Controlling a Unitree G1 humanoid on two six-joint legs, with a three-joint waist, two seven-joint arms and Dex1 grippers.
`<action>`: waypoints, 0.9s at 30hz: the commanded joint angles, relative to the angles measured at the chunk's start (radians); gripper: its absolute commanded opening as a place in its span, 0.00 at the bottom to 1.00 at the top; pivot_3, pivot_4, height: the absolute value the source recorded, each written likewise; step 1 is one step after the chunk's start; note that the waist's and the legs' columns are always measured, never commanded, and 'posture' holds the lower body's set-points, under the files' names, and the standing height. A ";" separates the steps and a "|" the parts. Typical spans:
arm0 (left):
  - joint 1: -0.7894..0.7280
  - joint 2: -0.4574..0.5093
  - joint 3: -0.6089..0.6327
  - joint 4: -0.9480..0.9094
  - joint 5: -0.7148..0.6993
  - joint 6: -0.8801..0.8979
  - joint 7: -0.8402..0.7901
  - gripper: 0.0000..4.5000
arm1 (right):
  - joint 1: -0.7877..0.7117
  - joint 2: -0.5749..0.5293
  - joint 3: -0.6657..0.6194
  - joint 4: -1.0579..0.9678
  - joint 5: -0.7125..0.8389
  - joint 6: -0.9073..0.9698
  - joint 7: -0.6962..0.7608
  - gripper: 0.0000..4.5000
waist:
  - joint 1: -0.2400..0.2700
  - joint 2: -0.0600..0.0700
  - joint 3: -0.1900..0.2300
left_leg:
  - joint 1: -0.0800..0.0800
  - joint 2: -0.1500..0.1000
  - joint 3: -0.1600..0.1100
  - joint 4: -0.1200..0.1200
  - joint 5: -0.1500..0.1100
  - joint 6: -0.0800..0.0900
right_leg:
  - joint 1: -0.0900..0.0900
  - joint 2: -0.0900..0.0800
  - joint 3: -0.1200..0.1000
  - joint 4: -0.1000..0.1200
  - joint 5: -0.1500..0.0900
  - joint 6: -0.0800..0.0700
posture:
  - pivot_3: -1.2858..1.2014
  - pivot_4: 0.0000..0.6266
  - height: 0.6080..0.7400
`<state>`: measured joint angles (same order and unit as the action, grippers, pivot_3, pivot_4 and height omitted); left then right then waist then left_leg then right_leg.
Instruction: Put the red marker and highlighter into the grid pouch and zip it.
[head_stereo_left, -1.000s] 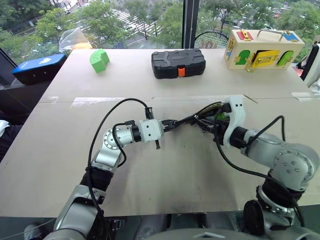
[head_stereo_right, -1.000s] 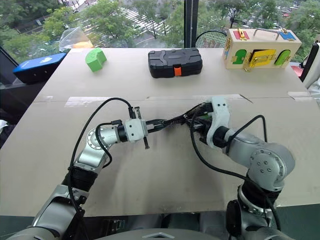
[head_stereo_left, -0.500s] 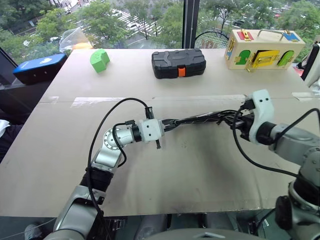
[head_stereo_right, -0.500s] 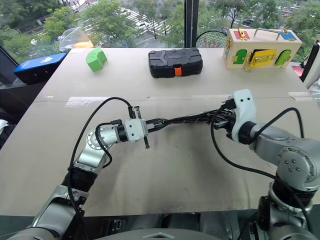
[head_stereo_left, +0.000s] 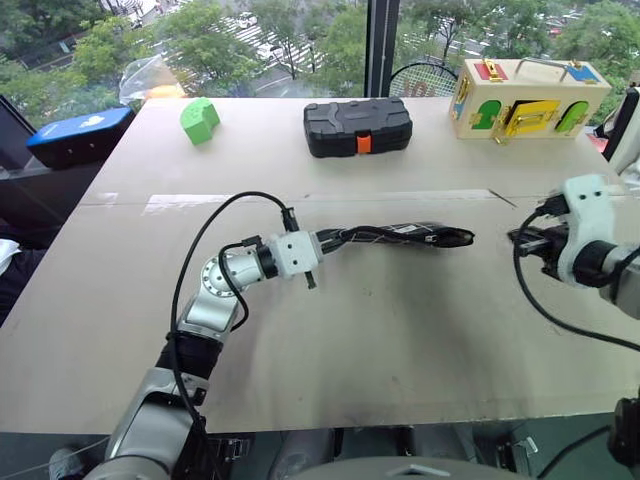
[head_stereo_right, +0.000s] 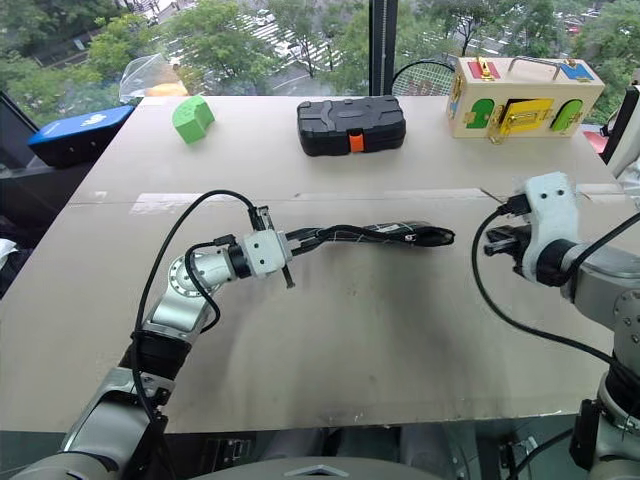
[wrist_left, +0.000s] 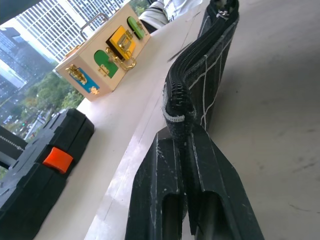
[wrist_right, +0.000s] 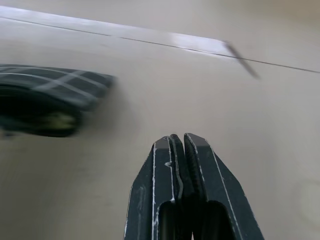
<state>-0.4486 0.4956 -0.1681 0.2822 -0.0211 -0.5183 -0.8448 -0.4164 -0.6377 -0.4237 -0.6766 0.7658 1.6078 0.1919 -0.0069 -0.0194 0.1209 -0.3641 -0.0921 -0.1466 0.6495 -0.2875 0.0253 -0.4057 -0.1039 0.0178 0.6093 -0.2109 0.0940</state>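
The grid pouch (head_stereo_left: 400, 235) is a long black fabric strip with white grid lines, held on edge just over the middle of the table. My left gripper (head_stereo_left: 325, 240) is shut on its left end, and in the left wrist view the fingers (wrist_left: 200, 165) pinch the zipper edge of the pouch (wrist_left: 210, 65), whose teeth look closed along the top. My right gripper (head_stereo_left: 520, 240) is to the right of the pouch's free end, apart from it, shut with nothing in it (wrist_right: 178, 137). The red marker and the highlighter are hidden.
At the back of the table stand a black hard case with an orange latch (head_stereo_left: 357, 126), a green block (head_stereo_left: 199, 120) and a wooden latch box (head_stereo_left: 525, 97). A blue case (head_stereo_left: 78, 135) lies beyond the table's left edge.
My right gripper has drawn away to the right, leaving the pouch's right end. The pouch now lies stretched out long. The left gripper kept its grip and place.
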 joint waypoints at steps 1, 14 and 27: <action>-0.018 0.000 0.008 0.000 0.001 -0.030 0.011 0.00 | 0.010 0.047 -0.042 -0.104 0.088 0.007 0.064 0.17 | 0.002 0.000 0.000 | 0.000 0.000 0.000 0.000 0.000 0.000 | 0.000 0.000 0.000 0.000 0.000 0.000 | 0.52 0.24 1.00; -0.001 0.003 -0.002 -0.013 -0.010 -0.041 -0.015 0.00 | -0.041 0.127 0.114 -0.086 0.044 -0.047 0.029 0.46 | 0.003 0.000 0.000 | 0.000 0.000 0.000 0.001 0.000 0.000 | 0.000 0.000 0.000 0.000 0.000 0.000 | 0.52 0.24 1.00; 0.016 0.001 -0.003 -0.040 -0.016 -0.041 -0.026 0.00 | -0.088 0.174 0.203 0.049 -0.015 -0.078 0.046 0.46 | 0.002 0.000 0.000 | 0.000 0.000 0.000 0.001 0.000 0.000 | 0.000 0.000 0.000 0.000 0.000 0.000 | 0.52 0.24 1.00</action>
<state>-0.4275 0.4953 -0.1737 0.2854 -0.0214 -0.5475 -0.8713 -0.4875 -0.4633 -0.2223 -0.6214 0.7550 1.5576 0.2295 -0.0049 -0.0193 0.1209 -0.3637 -0.0923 -0.1473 0.6500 -0.2875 0.0252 -0.4058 -0.1041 0.0173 0.6091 -0.2109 0.0939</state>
